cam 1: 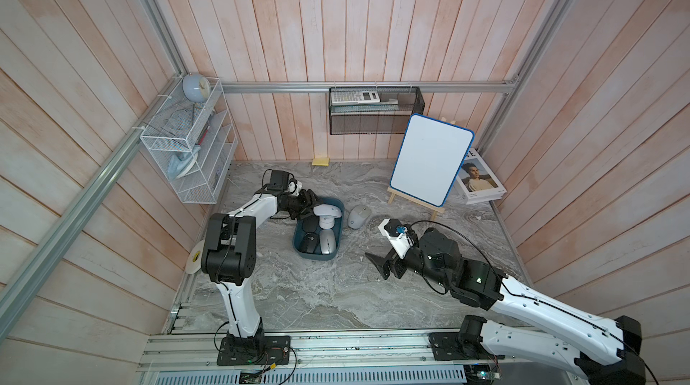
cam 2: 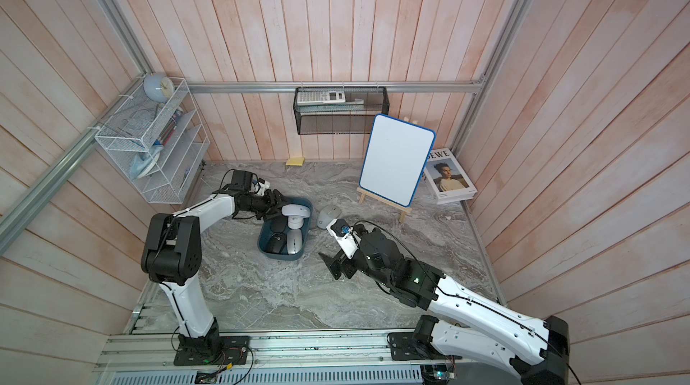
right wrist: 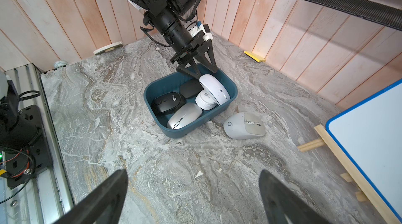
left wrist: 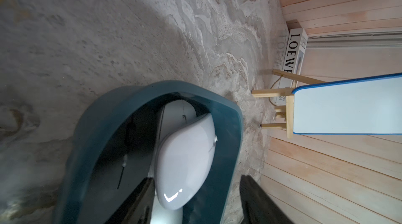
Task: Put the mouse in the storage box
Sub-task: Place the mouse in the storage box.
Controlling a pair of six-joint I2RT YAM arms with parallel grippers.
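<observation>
Grey marbled counter (cam 1: 298, 297) carried everything. Dark teal plastic storage box (cam 1: 297, 243) sat mid-counter, holding other mice: black, silver, white. Left claw (right wrist: 204, 71) hung over box's far end, jaws apart, gripping nothing. Right claw (right wrist: 193, 173) spread wide above bare counter, well apart from box. Glossy white mouse (right wrist: 214, 89) lay tilted inside box atop other mice, rear end just below left claw's fingertips; contact unclear. Matte grey mouse (right wrist: 243, 125) lay on counter just beside box.
</observation>
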